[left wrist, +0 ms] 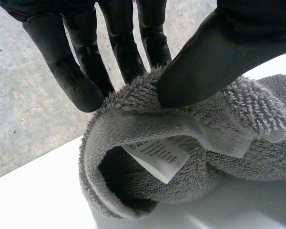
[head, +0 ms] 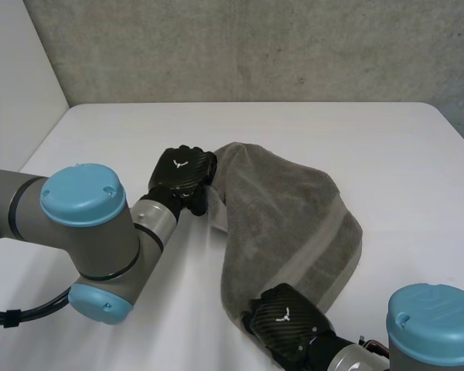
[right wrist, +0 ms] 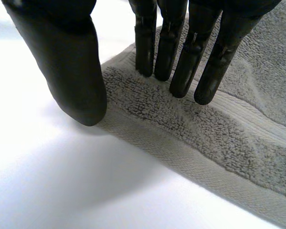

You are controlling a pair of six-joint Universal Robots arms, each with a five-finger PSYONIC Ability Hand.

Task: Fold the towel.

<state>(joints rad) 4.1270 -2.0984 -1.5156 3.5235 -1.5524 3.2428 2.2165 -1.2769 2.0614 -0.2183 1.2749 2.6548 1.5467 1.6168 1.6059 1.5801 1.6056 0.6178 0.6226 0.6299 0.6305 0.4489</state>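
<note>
Right, nearest you first: the right robot hand sits on the near corner of the towel. Its fingers lie straight on the pile just inside the hem, and its thumb is down at the hem's outer edge, where cloth meets worktop. Thumb and fingers are apart with nothing clamped between them, so read it as a flat hold-down or a pinch not yet closed.

The towel runs away from that corner in a loose, rumpled band across the middle of the worktop. It isn't flat, and the far end is bunched and rolled over.

At that far end the left robot hand has the edge pinched, with its thumb squeezing a fold of cloth against the fingers. The roll hangs open under the grip and shows the care label, so the hand has a doubled edge, not a clean single corner.

My read is that one end is anchored and the other gripped so the cloth can be pulled taut or carried over. The fold itself isn't made yet. Watch that bunched grip, because it may carry a skewed edge.
</note>
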